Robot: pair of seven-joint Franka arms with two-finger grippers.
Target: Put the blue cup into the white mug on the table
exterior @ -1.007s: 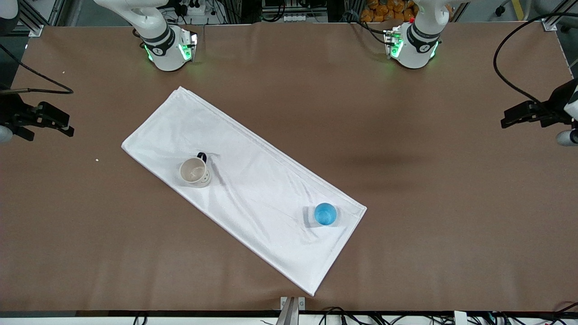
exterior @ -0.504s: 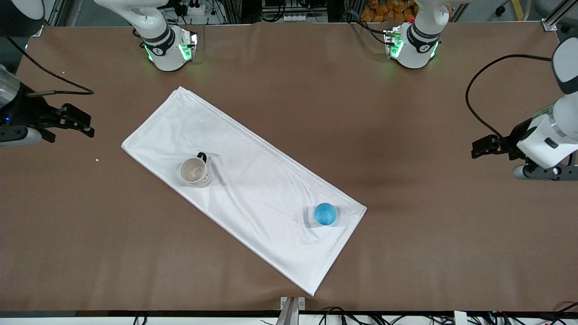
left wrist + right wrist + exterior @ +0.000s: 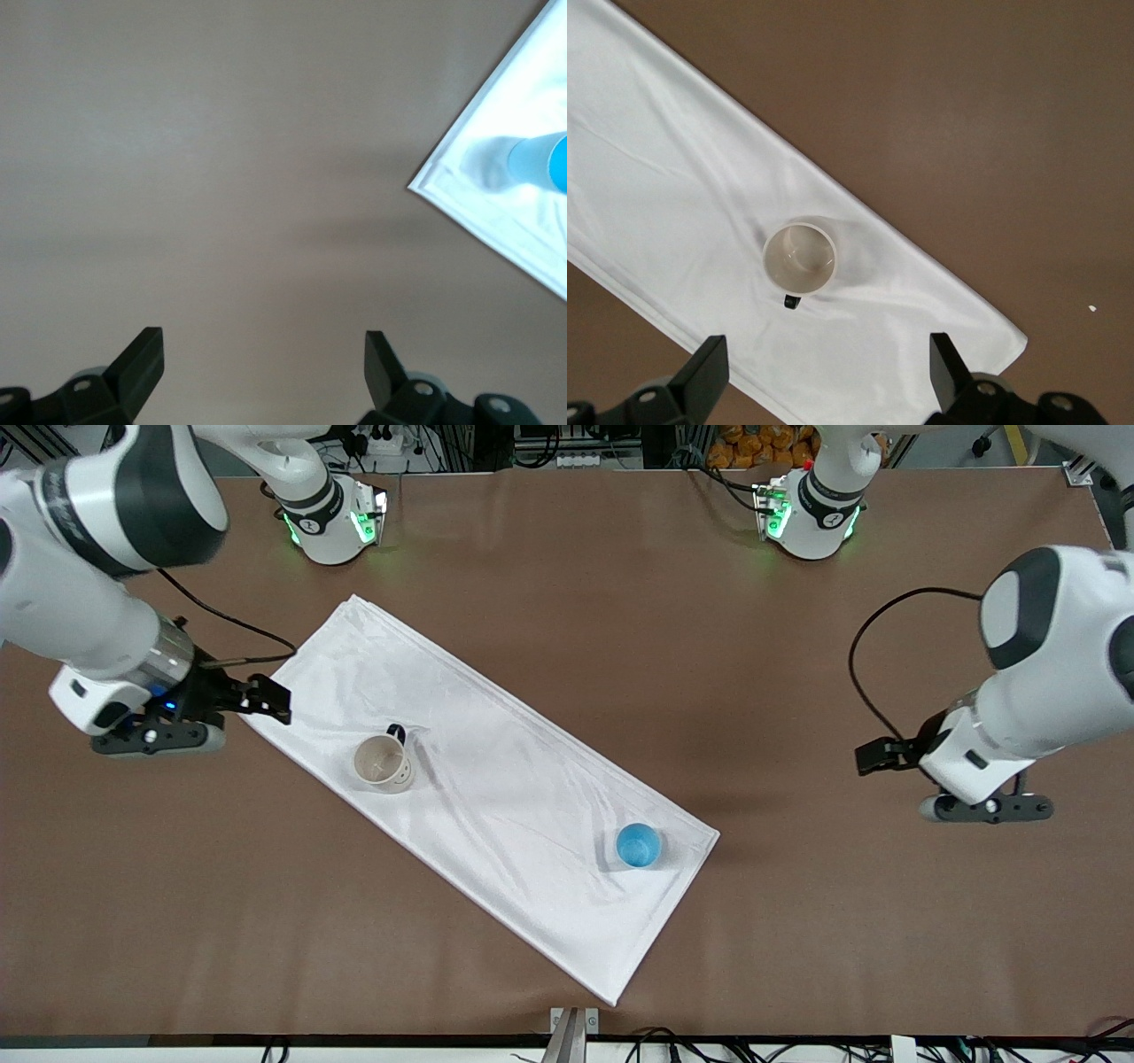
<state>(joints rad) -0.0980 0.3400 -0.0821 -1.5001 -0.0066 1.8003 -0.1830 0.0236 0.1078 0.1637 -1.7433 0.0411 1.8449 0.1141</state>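
The blue cup (image 3: 638, 845) was small, round and bright blue, without a handle, and stood upright on the white cloth (image 3: 496, 779) near the cloth's corner toward the left arm's end of the table (image 3: 797, 646). The white mug (image 3: 383, 763) stood upright on the same cloth, well apart from the cup and toward the right arm's end; it was cream-white with a dark handle on the side away from the front camera, and its inside looked beige and held nothing. The cup stood nearer to the front camera than the mug. The cloth lay flat and slanted across the middle of the brown table, with soft creases between the two vessels. Nothing lay between cup and mug except bare cloth. The left gripper (image 3: 877, 755) hung over bare table toward the left arm's end, well apart from the cup, with its fingers (image 3: 142, 363) spread wide and holding nothing. The right gripper (image 3: 270, 700) hung over the cloth's edge near the mug, its fingers (image 3: 709, 367) likewise wide apart and empty.
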